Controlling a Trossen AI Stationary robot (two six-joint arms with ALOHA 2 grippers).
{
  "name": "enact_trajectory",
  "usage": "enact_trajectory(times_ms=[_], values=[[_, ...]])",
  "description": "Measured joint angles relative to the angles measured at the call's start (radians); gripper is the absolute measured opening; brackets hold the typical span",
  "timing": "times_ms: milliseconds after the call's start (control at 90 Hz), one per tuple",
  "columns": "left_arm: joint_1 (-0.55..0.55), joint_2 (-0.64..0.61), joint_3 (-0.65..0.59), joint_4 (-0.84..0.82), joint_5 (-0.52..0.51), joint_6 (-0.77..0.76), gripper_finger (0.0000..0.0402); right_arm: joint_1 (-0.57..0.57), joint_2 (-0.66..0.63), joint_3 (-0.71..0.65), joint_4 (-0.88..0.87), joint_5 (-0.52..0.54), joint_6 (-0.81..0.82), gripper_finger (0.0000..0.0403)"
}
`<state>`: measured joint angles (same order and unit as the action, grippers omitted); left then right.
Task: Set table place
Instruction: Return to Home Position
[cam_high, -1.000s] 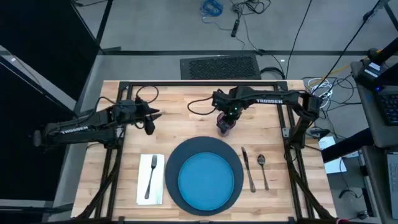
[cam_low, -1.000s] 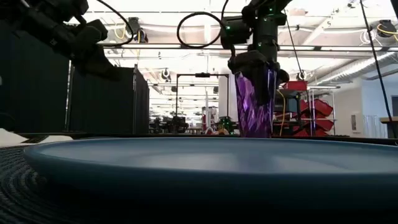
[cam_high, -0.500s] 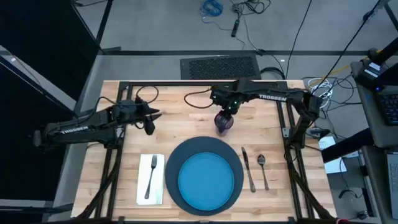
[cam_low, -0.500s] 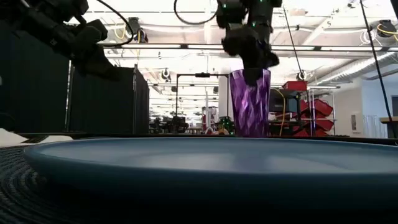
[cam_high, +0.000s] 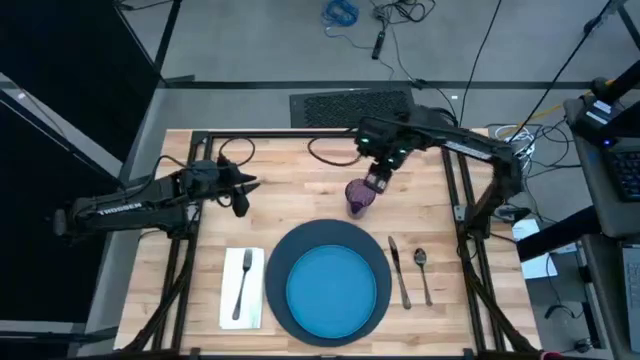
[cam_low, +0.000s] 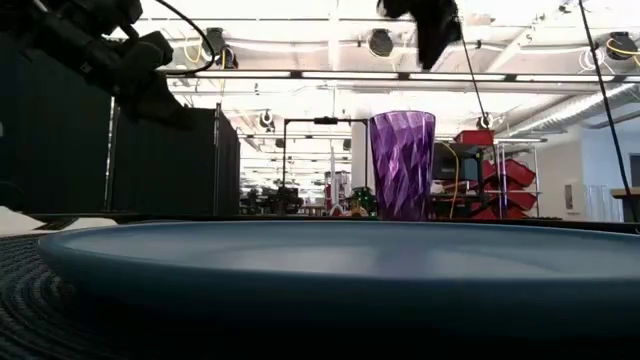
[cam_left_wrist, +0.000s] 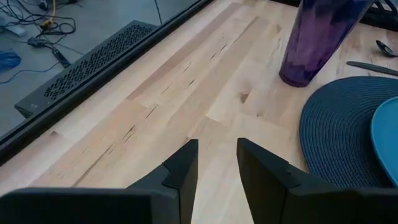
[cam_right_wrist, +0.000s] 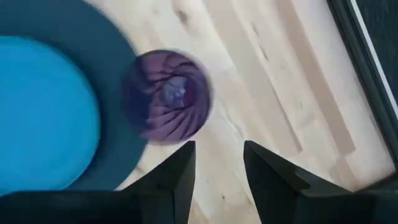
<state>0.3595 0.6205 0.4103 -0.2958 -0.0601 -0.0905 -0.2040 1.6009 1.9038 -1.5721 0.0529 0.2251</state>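
Observation:
The purple cup (cam_high: 358, 195) (cam_low: 402, 165) stands upright on its base on the wooden table (cam_high: 290, 190), just past the far right rim of the dark navy disc (cam_high: 284, 250). On the disc lies the blue plate (cam_high: 332, 287). The fork (cam_high: 241, 285) rests on the white napkin (cam_high: 230, 300) to the disc's left. To its right lie the knife (cam_high: 398, 272) and spoon (cam_high: 423, 270). My right gripper (cam_high: 379, 180) (cam_right_wrist: 217, 146) hovers open above the cup, a little to its far right, touching nothing. My left gripper (cam_high: 243, 193) (cam_left_wrist: 216, 165) hangs open over the table's far left.
Bare planks stretch between the two grippers along the table's far side (cam_left_wrist: 186, 74). A black frame (cam_high: 300, 135) runs along the table's far edge and sides. Cables and a vent grille (cam_high: 352, 105) lie on the floor beyond it.
My right gripper has let go of the purple cup's rim, risen clear above it and drawn slightly toward the table's right edge. The cup stays upright on the table where it stood.

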Motion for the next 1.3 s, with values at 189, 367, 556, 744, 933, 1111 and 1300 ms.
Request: enact_trajectory(times_ms=[189,367,556,744,933,1111,1300], values=[[0.0,-0.017,0.0,0.014,0.0,0.055,0.0097,0.203,-0.32,-0.138,0.067,0.051,0.217,0.0123],[-0.007,-0.036,0.0,0.079,0.021,0.073,0.0097,0.515,-0.664,-0.438,0.391,0.259,0.409,0.0123],[-0.049,-0.059,-0.032,0.228,0.071,0.082,0.0097,0.765,-0.891,-0.88,0.846,0.286,0.299,0.0123],[-0.061,-0.117,-0.118,0.474,0.071,0.099,0.0097,0.853,-1.01,-1.234,1.35,0.308,-0.197,0.0123],[-0.046,-0.131,-0.233,0.887,0.15,0.132,0.0097,0.734,-1.195,-1.403,1.561,0.189,-0.442,0.0123],[0.028,-0.125,-0.24,0.911,0.191,0.125,0.0097,0.567,-1.392,-1.422,1.459,-0.019,-0.354,0.0123],[0.155,-0.087,-0.24,0.92,0.317,0.11,0.0097,0.468,-1.516,-1.44,1.349,-0.064,-0.244,0.0123]])
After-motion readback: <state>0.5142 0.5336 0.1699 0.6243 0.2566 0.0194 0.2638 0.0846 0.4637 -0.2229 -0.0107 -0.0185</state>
